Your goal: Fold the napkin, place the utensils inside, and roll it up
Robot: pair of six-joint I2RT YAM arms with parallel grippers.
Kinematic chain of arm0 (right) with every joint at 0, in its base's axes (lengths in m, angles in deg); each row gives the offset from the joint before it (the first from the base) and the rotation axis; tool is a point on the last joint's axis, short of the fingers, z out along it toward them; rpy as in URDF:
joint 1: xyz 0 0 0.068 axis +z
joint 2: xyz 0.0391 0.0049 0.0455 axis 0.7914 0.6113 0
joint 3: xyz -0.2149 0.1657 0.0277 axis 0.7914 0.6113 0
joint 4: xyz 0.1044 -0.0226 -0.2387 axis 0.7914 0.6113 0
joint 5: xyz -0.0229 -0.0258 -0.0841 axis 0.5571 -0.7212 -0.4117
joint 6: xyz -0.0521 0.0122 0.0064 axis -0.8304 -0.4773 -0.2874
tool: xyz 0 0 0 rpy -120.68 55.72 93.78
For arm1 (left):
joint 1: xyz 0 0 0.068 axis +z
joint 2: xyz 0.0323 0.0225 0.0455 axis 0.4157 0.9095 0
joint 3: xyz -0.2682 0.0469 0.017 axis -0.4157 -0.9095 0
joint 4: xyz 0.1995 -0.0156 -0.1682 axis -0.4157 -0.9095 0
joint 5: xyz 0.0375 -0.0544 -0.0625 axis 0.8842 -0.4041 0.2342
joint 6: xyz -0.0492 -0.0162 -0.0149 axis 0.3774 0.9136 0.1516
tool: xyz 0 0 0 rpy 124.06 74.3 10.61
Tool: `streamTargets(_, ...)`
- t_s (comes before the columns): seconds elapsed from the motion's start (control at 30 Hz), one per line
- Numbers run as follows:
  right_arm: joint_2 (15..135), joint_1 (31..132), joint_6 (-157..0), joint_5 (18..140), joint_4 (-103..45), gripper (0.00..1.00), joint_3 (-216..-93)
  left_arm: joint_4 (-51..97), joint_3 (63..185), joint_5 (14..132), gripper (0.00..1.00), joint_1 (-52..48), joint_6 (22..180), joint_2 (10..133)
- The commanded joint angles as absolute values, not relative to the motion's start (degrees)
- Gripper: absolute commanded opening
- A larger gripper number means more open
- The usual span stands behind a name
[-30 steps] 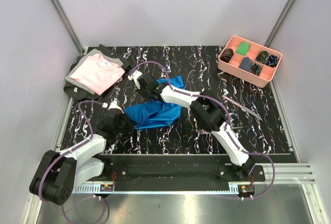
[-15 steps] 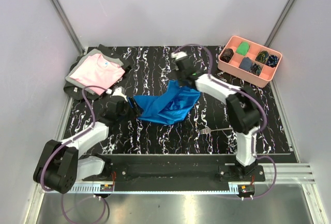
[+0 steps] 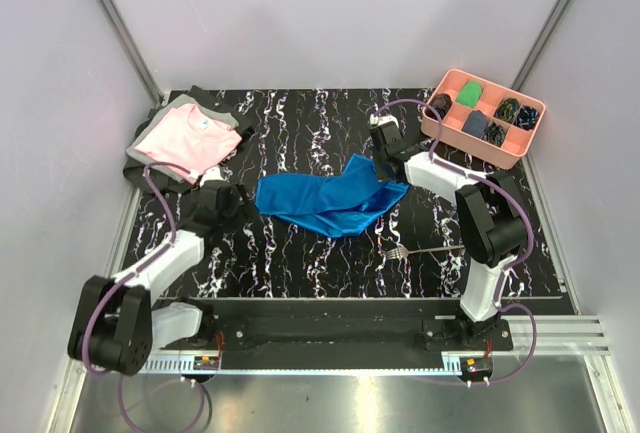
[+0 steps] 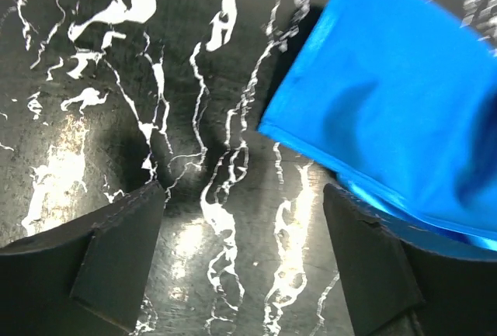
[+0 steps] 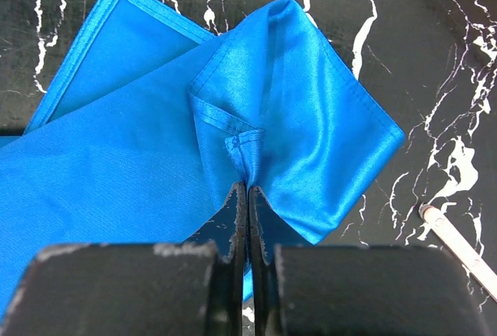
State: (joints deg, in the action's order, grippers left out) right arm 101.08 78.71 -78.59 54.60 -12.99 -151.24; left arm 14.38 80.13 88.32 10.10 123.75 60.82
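**A:** Since the earlier frame, the napkin [image 3: 325,201] has been drawn out rightwards across the middle of the bench [image 3: 300,265], and its left end has been released by the left gripper [image 4: 242,196].

**B:** Is anything held on that side now?

**A:** Nothing. Those jaws are spread wide over bare bench. The napkin's left corner is seen beside one finger, though contact cannot be judged. The right gripper [image 5: 248,190] is pinched fully together on a gathered bit of hem at the cloth's right end, towards the far right corner and near the pink tray [image 3: 465,145].

**B:** What could be spoiled from here?

**A:** Only a small tuck of slippery satin is gripped, so it could be lost from the pinch if it is pulled hard. With the left end freed, the whole cloth would probably be dragged rather than stretched flat. The creases down its middle would then be carried into the fold.

**B:** And the utensils?

**A:** The fork [image 3: 415,251] lies towards the near right, apart from the napkin. The slender stick-like piece [image 5: 457,244] is seen near the cloth's right corner, and it could be swept aside or buried if the cloth is carried further right.
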Motion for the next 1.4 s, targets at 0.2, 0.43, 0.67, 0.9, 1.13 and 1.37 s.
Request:
streamTargets(0.2, 98.21, 79.12, -76.63, 56.76, -14.23, 0.00, -150.91, 17.88, 90.74, 87.36, 0.68, 10.15, 117.18, 73.03)
streamTargets(0.43, 97.77, 79.12, -76.72, 57.55, -14.23, 0.00, -151.00, 16.56, 95.31, 84.02, 0.61, 10.15, 115.69, 81.29)
streamTargets(0.67, 97.51, 79.12, -76.81, 58.26, -14.32, 0.00, -151.00, 19.19, 96.90, 81.91, 0.58, 10.15, 113.93, 86.04)
streamTargets(0.9, 97.24, 79.03, -76.63, 58.61, -14.23, 0.00, -151.00, 20.51, 97.25, 79.01, 0.52, 10.06, 115.59, 88.24)
streamTargets(1.13, 96.54, 79.03, -76.55, 59.13, -14.15, 0.00, -150.91, 20.60, 97.60, 77.52, 0.33, 10.06, 117.00, 92.19)
streamTargets(1.37, 95.31, 79.04, -76.55, 59.49, -14.15, 0.00, -150.65, 23.15, 97.08, 76.20, 0.00, 9.97, 117.53, 92.55)
